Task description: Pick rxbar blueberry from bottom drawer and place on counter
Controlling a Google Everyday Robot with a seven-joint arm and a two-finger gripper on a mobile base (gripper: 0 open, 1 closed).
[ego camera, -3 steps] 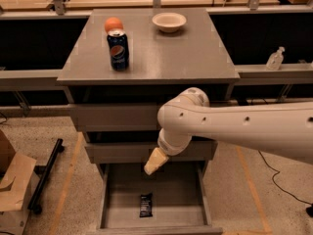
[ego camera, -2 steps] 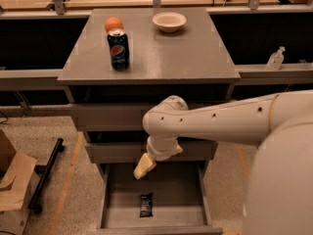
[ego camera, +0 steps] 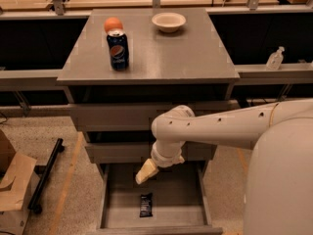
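The rxbar blueberry (ego camera: 145,204), a small dark bar, lies flat on the floor of the open bottom drawer (ego camera: 115,214), near its front. My gripper (ego camera: 145,172) hangs from the white arm over the drawer's back half, above and a little behind the bar, apart from it. The grey counter (ego camera: 171,53) tops the cabinet above.
On the counter stand a blue Pepsi can (ego camera: 118,49), an orange ball (ego camera: 113,24) behind it and a pale bowl (ego camera: 168,21). The two upper drawers (ego camera: 112,117) are closed. A cardboard box (ego camera: 12,190) and a black bar (ego camera: 46,175) lie on the floor at left.
My arm has swung left and my gripper has dropped lower into the open drawer, closer to the bar. The bar and the counter items have not moved.
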